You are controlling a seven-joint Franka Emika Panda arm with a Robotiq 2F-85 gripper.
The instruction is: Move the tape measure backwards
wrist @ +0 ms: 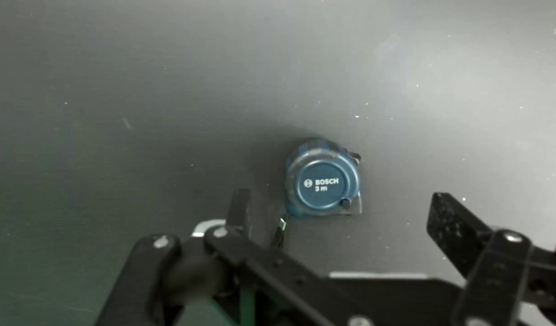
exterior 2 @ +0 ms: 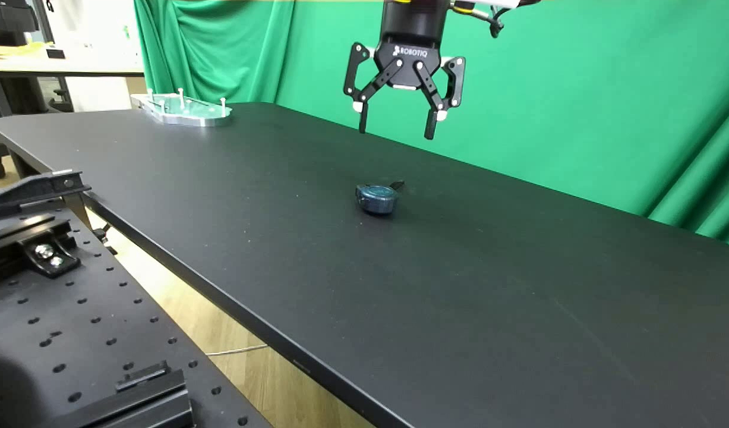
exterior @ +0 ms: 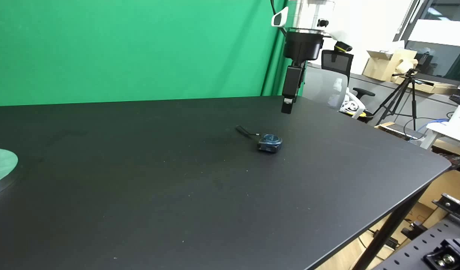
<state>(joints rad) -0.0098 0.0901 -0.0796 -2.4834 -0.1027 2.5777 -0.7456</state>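
The tape measure [exterior: 270,143] is a small rounded blue-and-black case lying flat on the black table [exterior: 177,210]. Its short dark strap points away from the case. It also shows in an exterior view [exterior 2: 376,200] and in the wrist view [wrist: 323,181], where the label reads BOSCH 3 m. My gripper [exterior 2: 396,132] is open and empty, in the air above the table. In both exterior views it is higher than the tape measure and apart from it [exterior: 287,108]. In the wrist view the spread fingers [wrist: 338,198] stand to either side and partly below the case; a gripper link hides the strap's end.
A pale green-topped plate with a metal rim and upright pegs [exterior 2: 186,117] stands at the table's far end; part of it shows in an exterior view [exterior: 1,165]. A perforated metal platform [exterior 2: 132,351] lies beside the table edge. A green curtain [exterior: 140,48] hangs behind the table.
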